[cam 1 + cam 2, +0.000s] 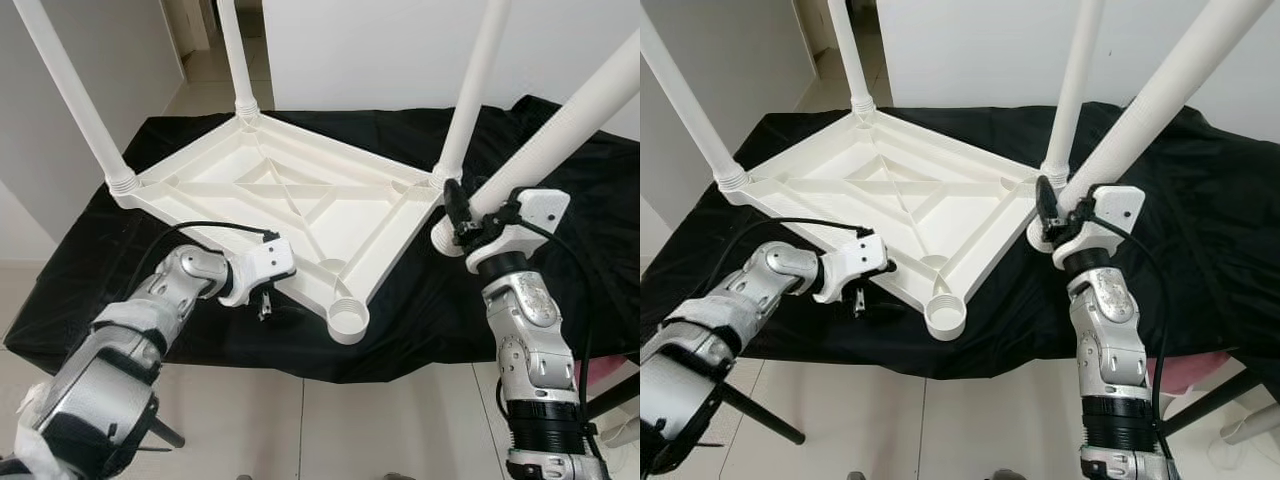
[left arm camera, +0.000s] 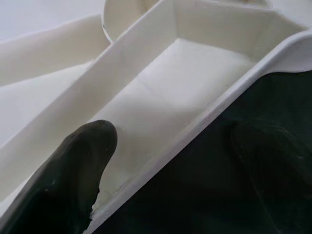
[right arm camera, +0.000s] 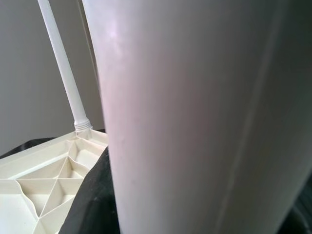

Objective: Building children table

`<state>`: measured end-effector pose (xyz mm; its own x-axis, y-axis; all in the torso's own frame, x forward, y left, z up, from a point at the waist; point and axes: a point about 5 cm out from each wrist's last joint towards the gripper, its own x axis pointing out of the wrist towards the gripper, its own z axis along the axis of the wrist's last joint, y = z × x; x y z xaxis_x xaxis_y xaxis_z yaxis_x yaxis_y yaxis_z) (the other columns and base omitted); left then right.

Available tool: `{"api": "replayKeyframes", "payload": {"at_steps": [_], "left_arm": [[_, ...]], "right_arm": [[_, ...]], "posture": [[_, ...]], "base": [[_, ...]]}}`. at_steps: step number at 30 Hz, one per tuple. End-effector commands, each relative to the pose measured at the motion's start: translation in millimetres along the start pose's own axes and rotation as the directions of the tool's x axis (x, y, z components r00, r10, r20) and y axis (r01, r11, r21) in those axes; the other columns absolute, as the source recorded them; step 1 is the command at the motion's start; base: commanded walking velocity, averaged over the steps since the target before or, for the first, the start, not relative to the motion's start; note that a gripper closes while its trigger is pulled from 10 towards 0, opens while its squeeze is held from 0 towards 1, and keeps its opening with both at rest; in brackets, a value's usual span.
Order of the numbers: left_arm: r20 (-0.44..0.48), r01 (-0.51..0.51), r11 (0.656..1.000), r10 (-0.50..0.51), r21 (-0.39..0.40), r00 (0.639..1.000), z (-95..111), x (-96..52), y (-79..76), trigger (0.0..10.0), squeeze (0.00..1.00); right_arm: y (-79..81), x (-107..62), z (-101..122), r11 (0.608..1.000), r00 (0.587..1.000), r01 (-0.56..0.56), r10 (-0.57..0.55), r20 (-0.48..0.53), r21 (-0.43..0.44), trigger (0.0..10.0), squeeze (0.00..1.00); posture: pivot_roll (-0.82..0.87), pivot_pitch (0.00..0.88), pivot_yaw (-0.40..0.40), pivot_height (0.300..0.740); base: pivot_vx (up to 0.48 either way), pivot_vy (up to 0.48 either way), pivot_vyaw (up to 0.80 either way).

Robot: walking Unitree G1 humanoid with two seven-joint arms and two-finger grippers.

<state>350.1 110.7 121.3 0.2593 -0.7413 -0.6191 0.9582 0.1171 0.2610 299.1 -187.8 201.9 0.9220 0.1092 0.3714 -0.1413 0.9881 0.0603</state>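
Black cloth (image 1: 430, 300) under tabletop (image 1: 300, 200); left gripper (image 1: 265, 300) straddles rim, right gripper (image 1: 462, 215) clamps loose leg (image 1: 570, 130).

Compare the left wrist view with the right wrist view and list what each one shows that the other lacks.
Left wrist view: a black finger lying inside the rim of the upturned white plastic tabletop, the other outside over the black cloth, and the open corner socket.

Right wrist view: the loose white plastic leg held close, and a screwed-in white leg standing at a far corner.

Both: the ribbed underside of the tabletop and the black cloth.
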Motion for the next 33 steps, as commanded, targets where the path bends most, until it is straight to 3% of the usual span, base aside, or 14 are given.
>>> {"api": "replayKeyframes", "payload": {"at_steps": [1, 3, 7, 9, 11, 12, 14, 20, 21, 22, 23, 26, 27, 33], "left_arm": [[-0.070, -0.051, 0.998, 0.049, -0.036, 0.996, -12.5, 0.7, 0.2, 10.0, 0.00], [-0.068, -0.062, 0.994, 0.056, -0.086, 0.996, -10.1, 3.8, 2.6, 10.0, 0.00], [-0.058, -0.061, 0.993, 0.055, -0.104, 0.997, -8.5, 4.6, 3.2, 10.0, 0.00], [-0.042, -0.059, 0.992, 0.054, -0.116, 0.998, -5.3, 5.8, 4.6, 2.4, 0.00], [-0.042, -0.059, 0.992, 0.054, -0.116, 0.998, -5.3, 5.8, 4.6, 2.4, 0.00], [-0.036, -0.062, 0.991, 0.058, -0.115, 0.998, -4.1, 6.0, 5.5, 0.3, 0.00], [-0.034, -0.065, 0.992, 0.061, -0.113, 0.998, -3.4, 6.0, 6.1, 0.0, 0.00], [0.012, -0.060, 0.992, 0.061, -0.108, 0.998, 5.1, 9.8, 7.2, 0.0, 0.00], [0.008, -0.070, 0.992, 0.071, -0.102, 0.997, 5.4, 12.1, 6.6, 3.6, 0.00], [0.008, -0.070, 0.992, 0.071, -0.102, 0.997, 5.4, 12.1, 6.6, 3.6, 0.00], [0.004, -0.074, 0.992, 0.075, -0.099, 0.997, 5.6, 14.3, 5.7, 7.4, 0.00], [0.008, -0.070, 0.993, 0.071, -0.092, 0.997, 6.5, 18.1, 3.1, 7.4, 0.00], [0.026, -0.067, 0.994, 0.070, -0.090, 0.997, 10.1, 23.1, 0.4, 10.0, 0.00], [0.114, -0.049, 0.996, 0.058, -0.078, 0.992, 26.1, 38.5, -9.5, 10.0, 0.00]], "right_arm": [[2.5, 0.7, 5.7, 1.000, 0.999, -0.008, 0.008, 0.033, -0.008, 10.0, 0.00], [3.9, 1.1, 5.1, 1.000, 0.999, -0.011, 0.011, 0.032, -0.006, 10.0, 0.00], [4.4, 1.1, 4.9, 1.000, 0.999, -0.012, 0.012, 0.032, -0.005, 10.0, 0.00], [5.9, 0.7, 4.2, 1.000, 0.999, -0.015, 0.015, 0.031, -0.001, 10.0, 0.00], [5.9, 0.7, 4.2, 1.000, 0.999, -0.015, 0.015, 0.031, -0.001, 10.0, 0.00], [6.7, 0.6, 3.8, 1.000, 0.999, -0.018, 0.018, 0.030, -0.001, 10.0, 0.00], [7.6, 0.5, 3.6, 1.000, 0.999, -0.021, 0.021, 0.030, 0.000, 10.0, 0.00], [8.2, 0.1, 3.7, 1.000, 0.999, -0.028, 0.028, 0.028, -0.003, 10.0, 0.00], [8.4, -0.1, 3.6, 1.000, 0.999, -0.028, 0.028, 0.028, -0.004, 10.0, 0.00], [8.4, -0.1, 3.6, 1.000, 0.999, -0.028, 0.028, 0.028, -0.004, 10.0, 0.00], [8.5, -0.1, 3.4, 1.000, 0.999, -0.029, 0.029, 0.027, -0.004, 10.0, 0.00], [8.8, -0.1, 3.2, 1.000, 0.999, -0.029, 0.029, 0.026, -0.006, 10.0, 0.00], [8.8, -0.1, 3.1, 1.000, 0.999, -0.029, 0.029, 0.026, -0.007, 10.0, 0.00], [7.7, -1.6, 1.5, 1.000, 1.000, -0.022, 0.022, 0.016, -0.017, 10.0, 0.00]], "posture": [[-0.12, 0.000, 0.088, 0.740], [-0.12, 0.000, 0.092, 0.740], [-0.12, 0.000, 0.093, 0.740], [-0.12, 0.000, 0.094, 0.740], [-0.12, 0.000, 0.094, 0.740], [-0.12, 0.000, 0.092, 0.740], [-0.12, 0.000, 0.094, 0.740], [-0.13, 0.000, 0.094, 0.740], [-0.13, 0.000, 0.093, 0.740], [-0.13, 0.000, 0.093, 0.740], [-0.13, 0.000, 0.093, 0.740], [-0.13, 0.000, 0.093, 0.740], [-0.14, 0.000, 0.095, 0.740], [-0.14, 0.000, 0.096, 0.740]], "base": [[0.000, 0.000, 0.00], [0.000, 0.000, 0.00], [0.000, 0.000, 0.00], [0.000, 0.000, 0.00], [0.000, 0.000, 0.00], [0.000, 0.000, 0.00], [0.000, 0.000, 0.00], [0.000, 0.000, 0.00], [0.000, 0.000, 0.00], [0.000, 0.000, 0.00], [0.000, 0.000, 0.00], [0.000, 0.000, 0.00], [0.000, 0.000, 0.00], [0.000, 0.000, 0.00]]}}
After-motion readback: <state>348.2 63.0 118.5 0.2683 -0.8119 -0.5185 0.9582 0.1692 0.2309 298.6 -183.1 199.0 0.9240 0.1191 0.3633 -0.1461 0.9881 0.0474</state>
